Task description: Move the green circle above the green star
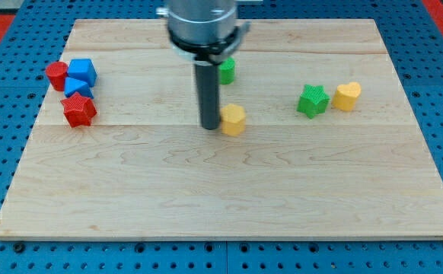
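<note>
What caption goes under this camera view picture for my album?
My tip rests beside the yellow block, with the green circle behind it and the green star off right.

On the table (229, 190), my tip (210, 126) touches the yellow hexagon's (234, 119) left side. From that hexagon, the green circle (227, 71) lies toward the view's top, partly hidden behind the rod. The green star (312, 100) sits to its right, with the yellow heart (347, 96) just beside it. Far left cluster the red cylinder (56, 74), blue cube (83, 71), blue triangle (76, 88) and red star (78, 111).
</note>
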`<act>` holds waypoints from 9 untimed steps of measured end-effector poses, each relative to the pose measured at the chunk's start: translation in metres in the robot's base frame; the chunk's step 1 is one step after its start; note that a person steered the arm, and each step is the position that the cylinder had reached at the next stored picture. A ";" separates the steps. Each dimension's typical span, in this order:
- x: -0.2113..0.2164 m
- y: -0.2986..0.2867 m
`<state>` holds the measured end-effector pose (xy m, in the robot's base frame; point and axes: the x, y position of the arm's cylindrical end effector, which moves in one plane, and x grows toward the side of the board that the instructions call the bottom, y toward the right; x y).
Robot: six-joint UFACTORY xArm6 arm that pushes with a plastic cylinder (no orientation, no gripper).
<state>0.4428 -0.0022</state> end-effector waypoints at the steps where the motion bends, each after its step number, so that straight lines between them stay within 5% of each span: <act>1: 0.003 0.053; 2: -0.006 0.098; 3: -0.011 0.025; 5: -0.116 -0.044; 7: -0.115 0.068; 8: -0.138 0.080; 9: -0.109 0.085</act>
<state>0.3336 0.0828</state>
